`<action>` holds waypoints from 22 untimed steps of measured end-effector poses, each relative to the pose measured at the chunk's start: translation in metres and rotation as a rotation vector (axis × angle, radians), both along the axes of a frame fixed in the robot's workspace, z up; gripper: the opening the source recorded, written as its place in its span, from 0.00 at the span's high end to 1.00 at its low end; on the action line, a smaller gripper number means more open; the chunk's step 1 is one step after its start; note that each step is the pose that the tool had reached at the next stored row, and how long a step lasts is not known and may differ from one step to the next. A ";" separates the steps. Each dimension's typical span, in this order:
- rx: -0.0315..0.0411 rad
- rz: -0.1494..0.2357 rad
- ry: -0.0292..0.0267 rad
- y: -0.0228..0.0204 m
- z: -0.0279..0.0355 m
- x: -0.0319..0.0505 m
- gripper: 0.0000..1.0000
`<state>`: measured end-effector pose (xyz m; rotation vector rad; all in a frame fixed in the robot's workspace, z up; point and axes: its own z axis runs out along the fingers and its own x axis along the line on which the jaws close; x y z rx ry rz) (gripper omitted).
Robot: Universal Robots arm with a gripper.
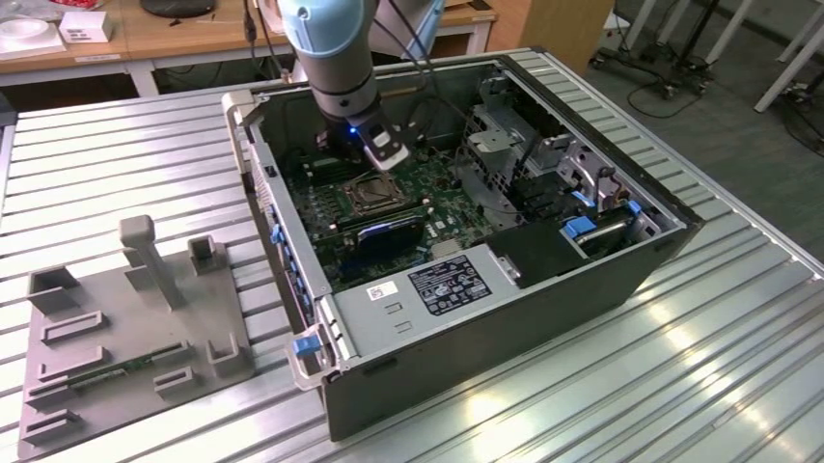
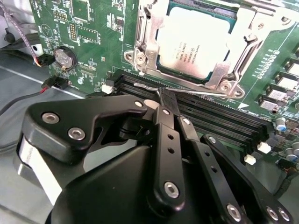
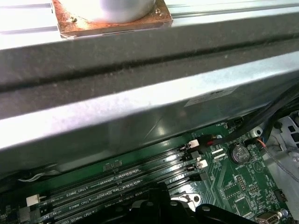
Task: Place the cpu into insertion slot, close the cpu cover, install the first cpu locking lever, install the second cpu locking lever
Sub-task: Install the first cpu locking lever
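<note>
— Upper right of the second wrist view: the cpu sits in the insertion slot, cover down.
— And the gripper?
— Jaws together on the thin locking lever; it could slip and scrape the memory slots.

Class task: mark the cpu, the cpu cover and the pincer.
cpu [image 2: 195, 44], second wrist view: middle of its metal top.
cpu cover [image 2: 150, 44], second wrist view: one side bar of the frame.
pincer [image 2: 166, 100], second wrist view: at its closed fingertips.

cpu top cut off
</note>
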<state>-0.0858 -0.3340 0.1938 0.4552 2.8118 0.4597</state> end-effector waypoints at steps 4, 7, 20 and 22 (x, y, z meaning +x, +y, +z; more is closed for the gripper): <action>-0.0005 -0.006 0.0000 0.0000 -0.0030 0.0000 0.89; -0.0011 -0.009 0.0001 0.0000 -0.0039 0.0000 0.89; -0.0035 -0.032 -0.0001 0.0000 -0.0079 0.0000 0.89; -0.0035 -0.032 -0.0001 0.0000 -0.0079 0.0000 0.89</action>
